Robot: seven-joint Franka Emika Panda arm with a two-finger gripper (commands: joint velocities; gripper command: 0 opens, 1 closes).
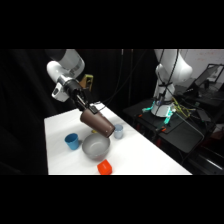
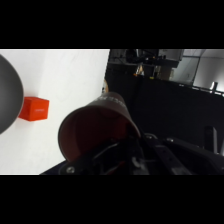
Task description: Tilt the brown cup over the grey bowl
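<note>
My gripper (image 1: 90, 111) is shut on the brown cup (image 1: 98, 124) and holds it in the air, tilted steeply. The cup hangs just above the far rim of the grey bowl (image 1: 96, 146), which sits on the white table. In the wrist view I look into the brown cup's (image 2: 95, 131) open mouth, close to the gripper's black linkage at the bottom edge. A dark curve of the grey bowl (image 2: 7, 95) shows at that view's left edge.
A small blue cup (image 1: 72, 141) stands left of the bowl. A pale grey-blue cup (image 1: 118, 131) stands right behind it. A small orange-red block (image 1: 104, 167) (image 2: 34, 108) sits near the table's front edge. Dark equipment lies beyond the table's right edge.
</note>
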